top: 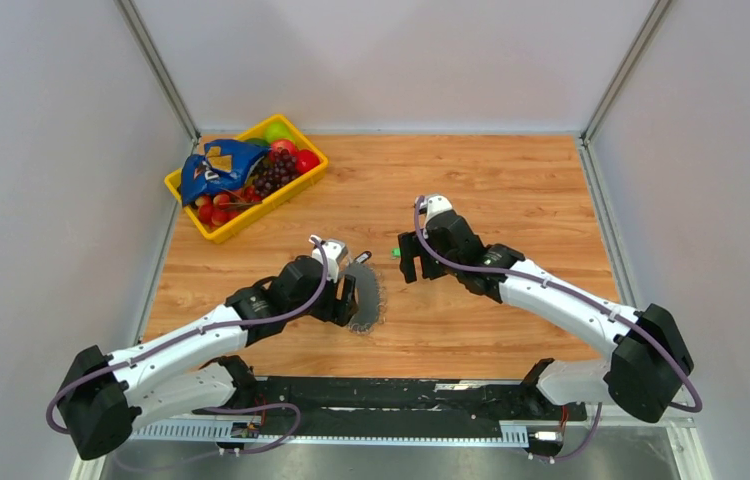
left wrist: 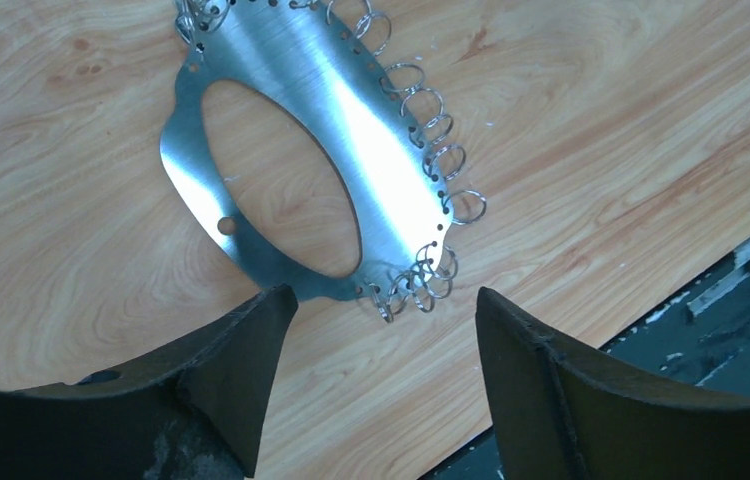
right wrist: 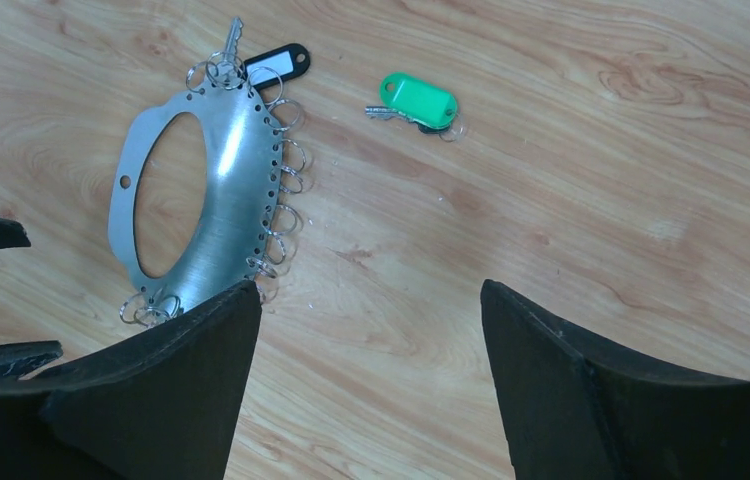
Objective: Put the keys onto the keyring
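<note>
Keyring (right wrist: 236, 190) lies left in my right wrist view, green-tagged key (right wrist: 418, 100) loose at upper middle. Left gripper (left wrist: 381, 330) and right gripper (right wrist: 371, 330) gape empty; pickup looks next, needing a fine pinch.

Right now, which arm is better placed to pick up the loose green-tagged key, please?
Right: its open fingers hover near the green-tagged key; the left fingers face the silvery oval metal keyring.

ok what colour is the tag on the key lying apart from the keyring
Bright green. The key tag shows best in the right wrist view.
</note>
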Robot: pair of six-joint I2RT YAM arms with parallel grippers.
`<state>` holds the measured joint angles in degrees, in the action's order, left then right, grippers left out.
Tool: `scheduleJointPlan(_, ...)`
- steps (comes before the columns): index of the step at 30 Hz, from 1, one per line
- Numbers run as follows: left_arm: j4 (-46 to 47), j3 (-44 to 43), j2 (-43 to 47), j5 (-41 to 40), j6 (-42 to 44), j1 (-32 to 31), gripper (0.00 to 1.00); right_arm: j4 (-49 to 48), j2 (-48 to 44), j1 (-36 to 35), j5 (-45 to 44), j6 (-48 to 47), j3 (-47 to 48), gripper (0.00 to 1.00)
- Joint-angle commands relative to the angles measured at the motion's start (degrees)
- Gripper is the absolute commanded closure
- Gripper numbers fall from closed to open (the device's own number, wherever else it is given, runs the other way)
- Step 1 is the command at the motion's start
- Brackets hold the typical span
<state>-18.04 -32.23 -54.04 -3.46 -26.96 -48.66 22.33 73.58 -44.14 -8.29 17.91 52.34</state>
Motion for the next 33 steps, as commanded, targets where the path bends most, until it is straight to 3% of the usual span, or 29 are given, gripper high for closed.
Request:
scheduleJointPlan(1, 0.2, 0.75, -2.74, -0.28, -3.81, -0.05, 0.28, -0.64, 0.5, -0.48, 1.29, 0.64, 0.04, 0.19)
scheduleJointPlan(4, 0.72, 0.72, -5.29, -1.45, -5.47, 0.01, 0.43, -0.71, 0.28, -1.0, 1.08, 1.23, -0.49, 0.21)
scheduleJointPlan(6, 0.85, 0.65, -6.87, -2.04, -6.23, -0.01, 0.46, -0.87, 0.15, -1.21, 0.8, 1.49, -1.06, 0.21)
scheduleJointPlan(16, 2.87, 0.25, -14.06, 0.71, -7.98, -0.02, 0.49, -1.33, -1.32, -1.31, -0.16, 2.26, -3.09, 0.2)
scheduleJointPlan(33, 5.52, 1.44, -16.11, 4.34, -8.46, 0.02, 0.56, -1.88, -1.86, -1.39, 0.5, 3.18, -4.0, 0.2)
